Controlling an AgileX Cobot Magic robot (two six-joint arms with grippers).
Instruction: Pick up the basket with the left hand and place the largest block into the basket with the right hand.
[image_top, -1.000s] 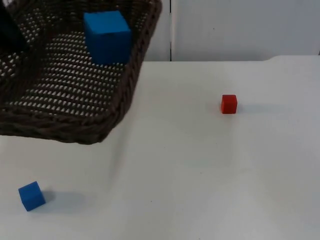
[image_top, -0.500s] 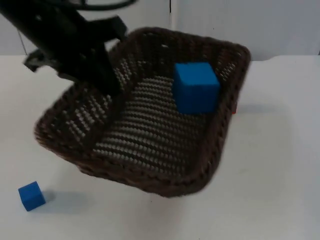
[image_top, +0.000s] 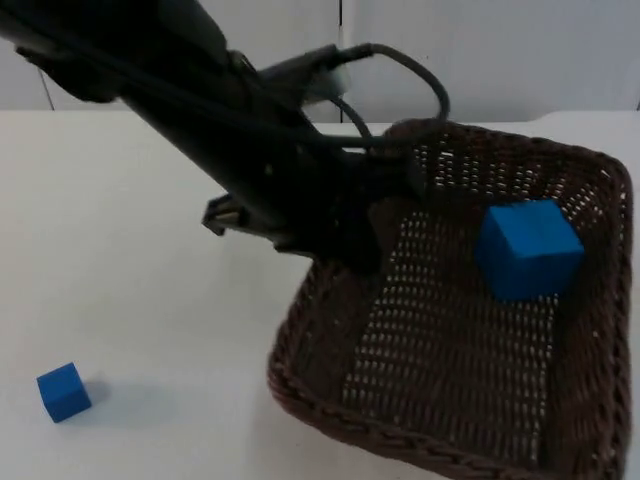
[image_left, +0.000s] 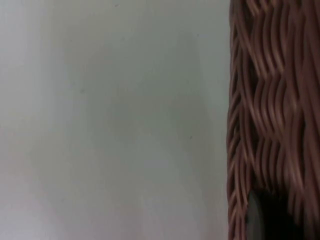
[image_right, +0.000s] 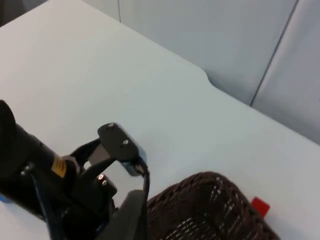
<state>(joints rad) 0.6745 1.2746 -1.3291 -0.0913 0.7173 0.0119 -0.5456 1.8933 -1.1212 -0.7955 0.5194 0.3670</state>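
The white table top (image_top: 130, 330) runs back to a grey partition wall (image_top: 500, 55), whose panels also stand behind the table's far edge in the right wrist view (image_right: 210, 30).

A dark brown wicker basket (image_top: 330, 400) sits over the right half of the table in the top view, tilted, its near rim low and its far rim higher. Inside it, against the right side of the woven floor, lies the large blue block (image_top: 528, 250). The left gripper (image_top: 345, 245) is at the basket's left rim, clamped on the wicker there, with the left arm reaching in from the far left. In the left wrist view the basket's woven wall (image_left: 272, 115) stands beside bare table.

A small blue block (image_top: 63, 391) rests on the table at the near left, well apart from the basket. A small red block (image_right: 260, 206) lies on the table just beside the basket's rim (image_right: 200, 182) in the right wrist view.

Whether the right gripper is wide or narrow cannot be told.
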